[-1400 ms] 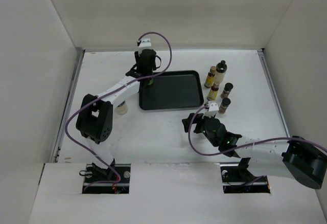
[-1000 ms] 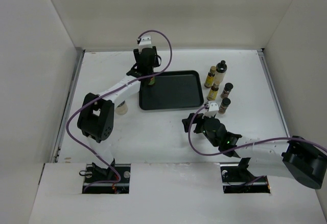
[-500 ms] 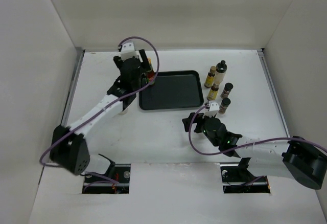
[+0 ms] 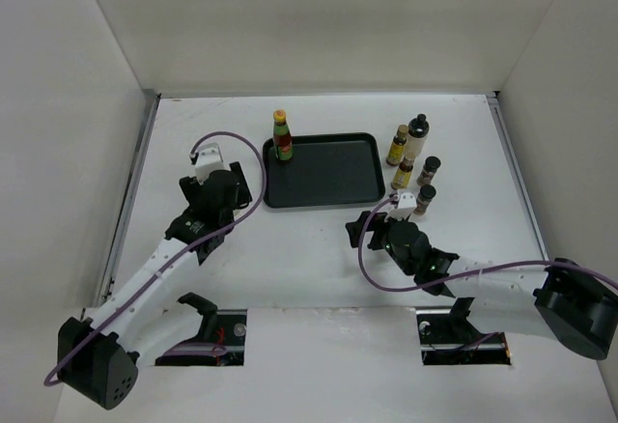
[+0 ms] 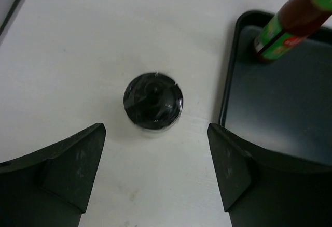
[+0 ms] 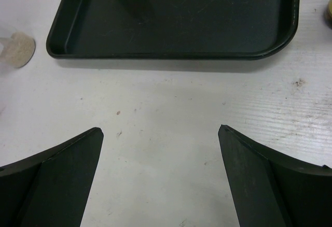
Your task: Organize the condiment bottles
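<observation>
The red bottle (image 4: pixel 281 136) with a green neck and yellow cap stands upright in the far left corner of the black tray (image 4: pixel 328 196); it also shows in the left wrist view, red bottle (image 5: pixel 290 22). My left gripper (image 4: pixel 230 194) hovers open left of the tray. A black-capped jar (image 5: pixel 153 100) stands on the table just ahead of the left gripper (image 5: pixel 156 127), untouched. Several more bottles (image 4: pixel 413 167) stand in a cluster right of the tray. My right gripper (image 4: pixel 372 225) is open and empty near the tray's front edge, and the right gripper (image 6: pixel 161 131) is over bare table.
The tray's front rim (image 6: pixel 176 56) lies just ahead of the right gripper, and its left rim (image 5: pixel 228 97) runs beside the jar. White walls enclose the table on three sides. A pale round thing (image 6: pixel 18 50) shows at the left edge of the right wrist view.
My left gripper let go of the red bottle in the tray's far left corner, opened, and drew back toward the near left over the black-capped jar. The right arm stayed put.
</observation>
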Tool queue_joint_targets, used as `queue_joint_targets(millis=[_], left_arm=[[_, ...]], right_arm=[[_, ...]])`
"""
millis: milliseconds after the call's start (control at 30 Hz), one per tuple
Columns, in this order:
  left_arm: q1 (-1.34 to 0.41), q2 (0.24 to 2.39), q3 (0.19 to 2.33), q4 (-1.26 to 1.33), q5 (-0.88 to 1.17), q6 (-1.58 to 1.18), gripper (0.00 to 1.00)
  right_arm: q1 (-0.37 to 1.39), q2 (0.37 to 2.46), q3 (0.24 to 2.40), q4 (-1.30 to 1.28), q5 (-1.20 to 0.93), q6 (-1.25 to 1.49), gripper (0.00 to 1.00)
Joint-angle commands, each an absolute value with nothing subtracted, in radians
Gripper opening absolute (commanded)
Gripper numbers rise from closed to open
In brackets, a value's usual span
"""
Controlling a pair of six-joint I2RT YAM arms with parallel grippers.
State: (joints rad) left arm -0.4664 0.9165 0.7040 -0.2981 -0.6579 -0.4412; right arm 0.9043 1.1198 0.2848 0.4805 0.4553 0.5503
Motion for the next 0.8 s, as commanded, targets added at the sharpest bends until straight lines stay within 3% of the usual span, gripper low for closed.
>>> queue_joint_targets(millis=[0, 767], left_arm=[[-0.456, 0.943, 0.673, -0.324, -0.627, -0.494, 0.80], [-0.401, 1.235, 0.669, -0.043, -0.704, -0.445, 0.78]], right_arm=[[0.903, 1.124, 0.293, 0.540, 0.451, 0.563, 1.00], [0.912, 1.152, 0.307, 0.535, 0.453, 0.560, 1.00]])
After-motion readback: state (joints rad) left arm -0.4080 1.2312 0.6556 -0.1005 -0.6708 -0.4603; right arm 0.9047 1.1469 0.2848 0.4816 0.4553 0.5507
